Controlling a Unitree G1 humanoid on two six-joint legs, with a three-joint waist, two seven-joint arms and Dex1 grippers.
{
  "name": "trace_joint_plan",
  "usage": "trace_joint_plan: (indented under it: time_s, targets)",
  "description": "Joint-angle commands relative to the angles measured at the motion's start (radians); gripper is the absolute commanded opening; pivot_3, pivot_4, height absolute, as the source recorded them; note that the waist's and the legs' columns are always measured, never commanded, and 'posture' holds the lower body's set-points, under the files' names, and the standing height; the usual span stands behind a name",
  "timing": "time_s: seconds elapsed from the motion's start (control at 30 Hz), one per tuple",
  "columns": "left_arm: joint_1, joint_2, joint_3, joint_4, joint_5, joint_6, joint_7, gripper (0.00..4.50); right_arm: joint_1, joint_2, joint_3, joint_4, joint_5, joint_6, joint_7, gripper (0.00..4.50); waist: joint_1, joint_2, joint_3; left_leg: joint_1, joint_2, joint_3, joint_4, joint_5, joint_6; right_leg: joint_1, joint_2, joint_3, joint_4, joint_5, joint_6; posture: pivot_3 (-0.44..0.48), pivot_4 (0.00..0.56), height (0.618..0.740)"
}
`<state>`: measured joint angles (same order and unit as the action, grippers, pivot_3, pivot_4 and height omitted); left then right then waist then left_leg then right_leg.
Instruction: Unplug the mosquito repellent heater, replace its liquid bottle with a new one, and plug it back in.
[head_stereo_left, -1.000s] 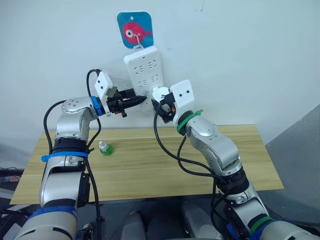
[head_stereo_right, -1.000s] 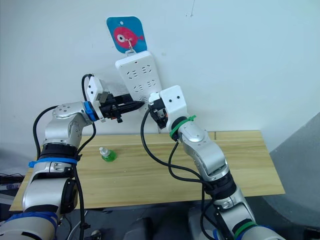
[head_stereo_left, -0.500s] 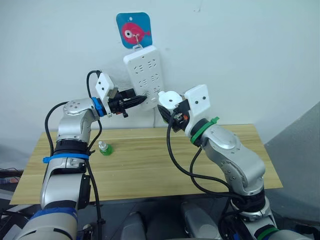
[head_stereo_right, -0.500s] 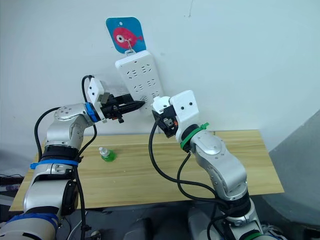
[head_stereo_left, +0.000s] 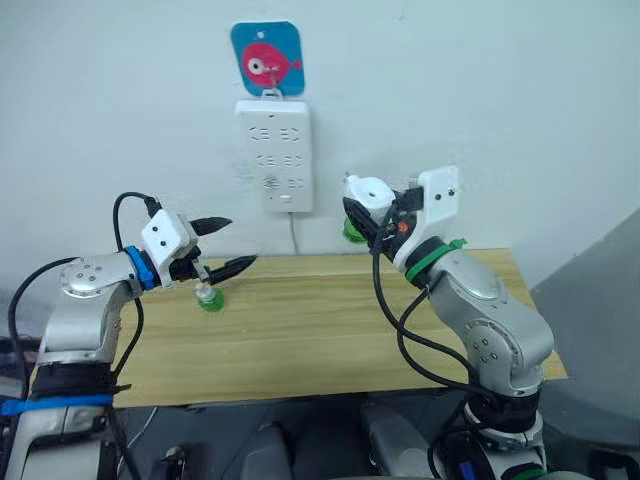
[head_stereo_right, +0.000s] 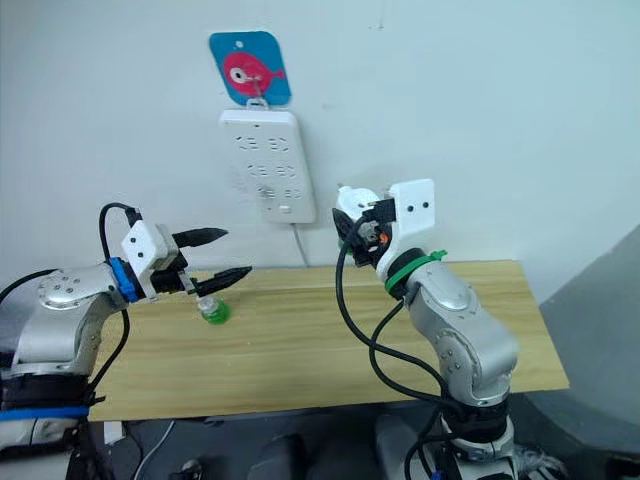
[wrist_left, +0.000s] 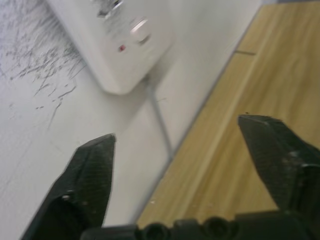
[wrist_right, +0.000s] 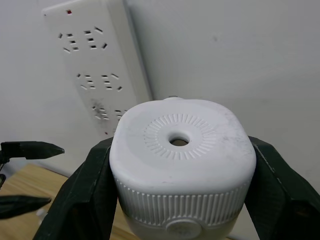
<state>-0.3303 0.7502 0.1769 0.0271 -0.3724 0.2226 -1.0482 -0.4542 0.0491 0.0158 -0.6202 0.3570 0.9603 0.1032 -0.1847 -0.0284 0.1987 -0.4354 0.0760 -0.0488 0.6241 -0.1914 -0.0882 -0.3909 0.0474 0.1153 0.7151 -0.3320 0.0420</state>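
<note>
White power strip (head_stereo_left: 273, 155) is hung on the wall under a blue fish tag (head_stereo_left: 266, 60), its cord dropping behind the wooden table (head_stereo_left: 330, 330); no plug is seated in it. The mosquito repellent heater (wrist_right: 180, 155) is clamped between the right gripper (head_stereo_left: 368, 215) fingers, off the wall, at 4 o'clock from the strip: rounded white plastic, ribbed collar, radial vent around a centre hole. A green bottle under it is partly hidden. Prongs cannot be made out. The new one (head_stereo_left: 208, 297), translucent green and white-capped, stands on the table, partly screened by the left gripper (head_stereo_left: 224, 243), whose fingers are spread wide and hold nothing.
</note>
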Motion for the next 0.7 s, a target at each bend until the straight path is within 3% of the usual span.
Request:
trace_joint_plan:
  time_s: [0.03,0.13,0.23,0.33,0.5,0.7]
  targets:
    - [0.011,-0.048,-0.038,-0.251,-0.126,0.123,0.033,4.50,0.008,0.057,-0.098,-0.050,0.110,0.004,-0.012,2.96,0.016,0.000,0.000,0.000,0.000,0.000,0.000,0.000,0.000,0.001,0.000,0.000,0.000,0.000,0.000,-0.163,0.184,0.718]
    - [-0.010,-0.116,-0.096,-0.329,-0.151,0.175,0.082,4.50,0.018,0.121,-0.172,-0.062,0.206,0.033,-0.046,2.96,0.022,0.001,0.000,0.001,-0.005,0.001,0.002,0.000,0.000,0.002,-0.002,-0.001,0.000,0.000,0.000,-0.175,0.187,0.718]
    - [-0.047,-0.205,-0.196,-0.317,-0.052,0.063,0.114,4.50,0.019,0.234,-0.286,-0.066,0.396,0.059,-0.156,2.96,0.021,0.001,0.001,0.001,-0.008,0.001,0.003,0.000,0.000,0.002,-0.003,0.001,0.000,0.000,0.001,-0.206,0.194,0.718]
    - [-0.089,-0.292,-0.228,-0.260,0.012,-0.038,0.171,4.50,0.026,0.268,-0.338,-0.057,0.568,0.027,-0.287,2.96,0.017,0.001,0.001,0.001,-0.009,0.002,0.003,0.000,0.000,0.002,-0.004,0.002,0.000,0.000,0.001,-0.224,0.197,0.718]
    - [-0.141,-0.382,-0.231,-0.200,0.012,-0.076,0.217,4.50,0.048,0.211,-0.321,-0.047,0.795,-0.048,-0.446,2.96,-0.013,0.002,0.002,0.001,-0.009,0.004,0.002,0.000,0.001,0.001,-0.003,0.004,0.000,0.000,0.001,-0.237,0.199,0.718]
    - [-0.170,-0.423,-0.252,-0.189,-0.002,-0.084,0.196,4.50,0.067,0.137,-0.242,-0.051,0.945,-0.131,-0.536,2.96,-0.021,0.003,0.003,0.001,-0.009,0.004,0.001,0.000,0.001,0.001,-0.003,0.004,0.000,-0.001,0.003,-0.248,0.202,0.718]
